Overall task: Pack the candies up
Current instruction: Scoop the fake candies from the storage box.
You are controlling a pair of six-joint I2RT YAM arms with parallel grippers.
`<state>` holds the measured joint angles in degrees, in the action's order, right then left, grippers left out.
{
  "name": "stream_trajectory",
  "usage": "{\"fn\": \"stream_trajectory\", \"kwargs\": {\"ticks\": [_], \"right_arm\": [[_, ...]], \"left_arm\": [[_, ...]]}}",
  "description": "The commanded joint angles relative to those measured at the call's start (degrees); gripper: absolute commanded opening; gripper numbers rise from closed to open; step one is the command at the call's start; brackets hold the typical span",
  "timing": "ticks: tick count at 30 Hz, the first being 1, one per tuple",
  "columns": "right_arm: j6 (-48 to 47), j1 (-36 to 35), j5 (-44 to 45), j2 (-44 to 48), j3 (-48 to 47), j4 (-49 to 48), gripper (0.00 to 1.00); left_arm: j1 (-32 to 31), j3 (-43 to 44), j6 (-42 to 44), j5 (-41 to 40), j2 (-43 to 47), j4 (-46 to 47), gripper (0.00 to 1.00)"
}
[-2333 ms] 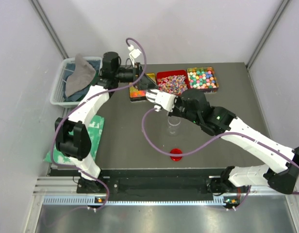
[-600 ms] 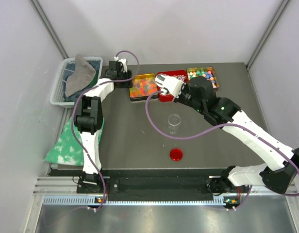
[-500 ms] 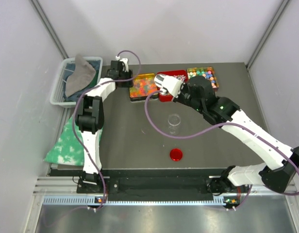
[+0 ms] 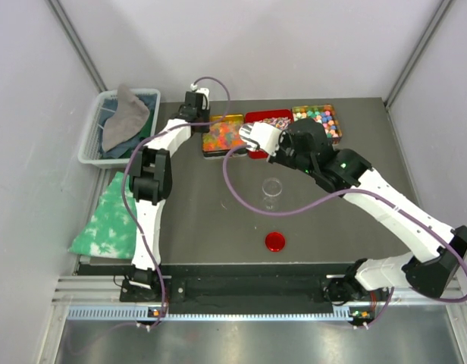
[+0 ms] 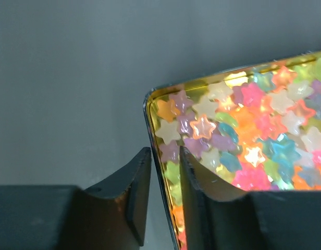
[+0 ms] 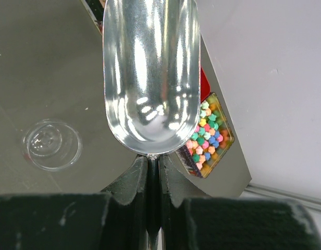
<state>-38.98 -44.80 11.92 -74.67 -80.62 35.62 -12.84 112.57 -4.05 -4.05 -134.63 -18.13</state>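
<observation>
Item 1. Candies, 3 kinds, in 3 open tins set side by side along the 12 o'clock edge of the desk (image 4: 195, 220).
- Star candies (image 5: 244, 135): orange, yellow, pink, blue and purple, filling the left tin (image 5: 149, 99).
- Pink-white pieces (image 4: 277, 120): in the red middle tin, partly hidden under the right arm.
- Pastel stars (image 4: 317, 121): in the right tin, at 3 o'clock of the row.

Item 2. Left gripper (image 5: 164, 153): at the left tin's corner, astride its wall, 1 finger outside over the desk, 1 inside above the star candies. Jaws narrow; cannot tell whether pressed on the wall.

Item 3. Right gripper (image 6: 152, 164): clamped on the handle of a metal scoop (image 6: 150, 78). Scoop bowl bare and shiny, pointing toward 10 o'clock, held above the desk near the middle tin.

Item 4. Clear cup (image 4: 272, 189): upright near mid-desk, at 6 o'clock of the middle tin, apart from both grippers.

Item 5. Red round lid (image 4: 275, 242): flat on the desk, at 6 o'clock of the cup, well apart from it.

Item 6. Basket (image 4: 89, 148) with grey cloth: off the desk at 10 o'clock.

Item 7. Green cloth (image 4: 112, 220): at 8 o'clock, beside the desk edge.
</observation>
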Motion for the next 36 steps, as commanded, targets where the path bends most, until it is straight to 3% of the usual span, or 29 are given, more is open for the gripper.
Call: {"fn": "stream_trajectory", "kwargs": {"ticks": [1, 5, 10, 19, 21, 23, 29, 33, 36], "right_arm": [[0.1, -1.4, -1.1, 0.7, -3.9, 0.2, 0.00], [0.1, -2.1, -0.9, 0.6, -3.9, 0.6, 0.00], [0.2, -2.8, -0.8, 0.1, -3.9, 0.6, 0.00], [0.0, -3.6, -0.8, -0.6, -3.7, 0.9, 0.00], [0.0, -3.8, -0.7, -0.6, -3.6, 1.0, 0.00], [0.0, -3.9, -0.6, -0.5, -3.4, 1.0, 0.00], [0.0, -4.1, -0.6, -0.7, -3.2, 1.0, 0.00], [-0.1, -4.2, -0.4, -1.0, -3.1, 0.9, 0.00], [-0.1, -4.2, -0.4, -1.2, -3.1, 0.9, 0.00]], "left_arm": [[-0.7, 3.6, 1.2, -3.1, -2.4, -1.3, 0.38], [-1.0, 4.1, 1.2, -3.9, -3.2, -1.3, 0.38], [-1.0, 4.1, 1.1, -4.4, -3.2, -0.9, 0.24], [-1.0, 3.7, 0.8, -3.9, -1.7, -0.5, 0.28], [-1.0, 3.7, 0.7, -3.7, -1.6, -0.6, 0.42], [-1.0, 3.6, 0.7, -3.2, -1.7, -0.9, 0.48], [-0.9, 2.8, -0.1, -3.6, -0.8, 0.4, 0.47], [-0.6, 2.6, -0.5, -4.3, 0.1, 1.1, 0.38], [-0.2, 2.6, -0.5, -4.4, 0.5, 1.2, 0.38]]}}
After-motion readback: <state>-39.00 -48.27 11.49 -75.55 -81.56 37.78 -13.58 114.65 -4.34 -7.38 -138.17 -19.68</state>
